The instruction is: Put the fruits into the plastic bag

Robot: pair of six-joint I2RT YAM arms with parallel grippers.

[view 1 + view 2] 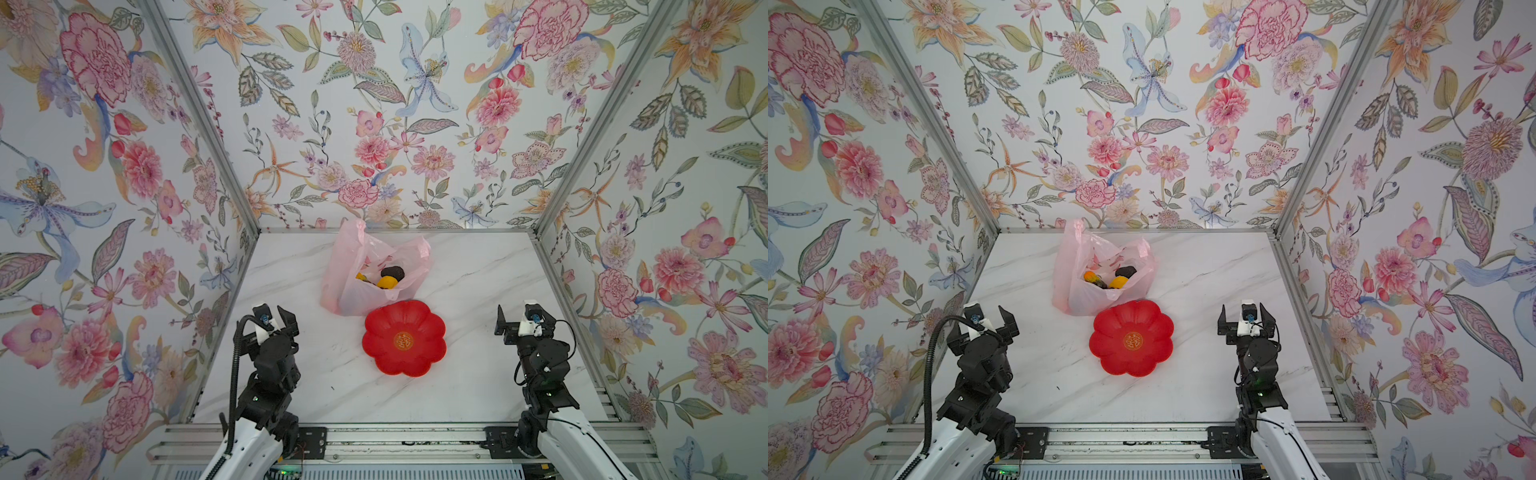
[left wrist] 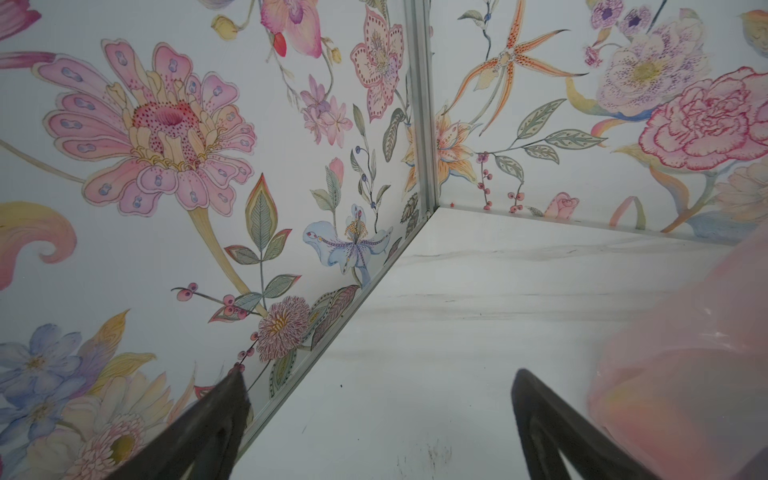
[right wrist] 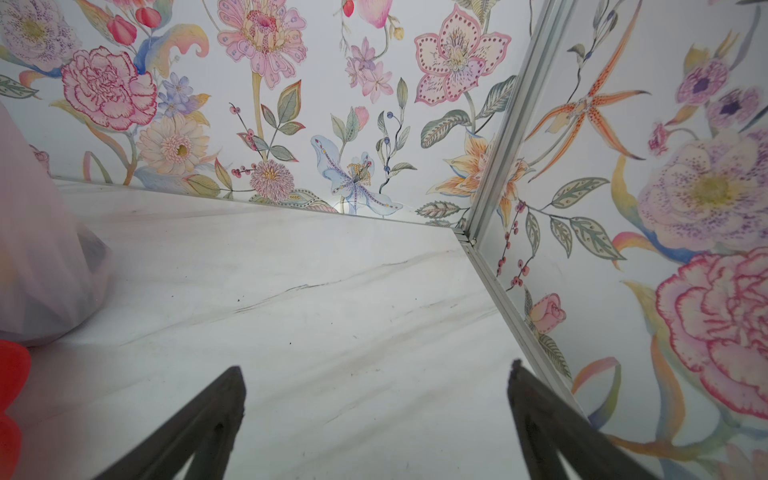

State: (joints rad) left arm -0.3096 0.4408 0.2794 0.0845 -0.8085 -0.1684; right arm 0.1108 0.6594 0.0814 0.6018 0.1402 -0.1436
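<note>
The pale pink plastic bag (image 1: 349,266) (image 1: 1067,266) stands open at the middle back of the marble table. Inside it lie fruits: a blackish avocado (image 1: 392,272) (image 1: 1126,272), a yellow lumpy one (image 1: 386,282) (image 1: 1117,282) and an orange mango (image 1: 1090,276); any others are hidden by the film. My left gripper (image 1: 270,322) (image 2: 378,374) hovers open and empty at the front left, with the bag (image 2: 685,374) off to its side. My right gripper (image 1: 524,320) (image 3: 375,368) hovers open and empty at the front right, well apart from the bag (image 3: 37,249).
A red flower-shaped plate (image 1: 403,338) (image 1: 1131,338) (image 3: 10,374) lies in front of the bag, touching its front edge, with nothing on it. Floral walls with metal corner posts (image 1: 199,116) close three sides of the table (image 1: 478,291).
</note>
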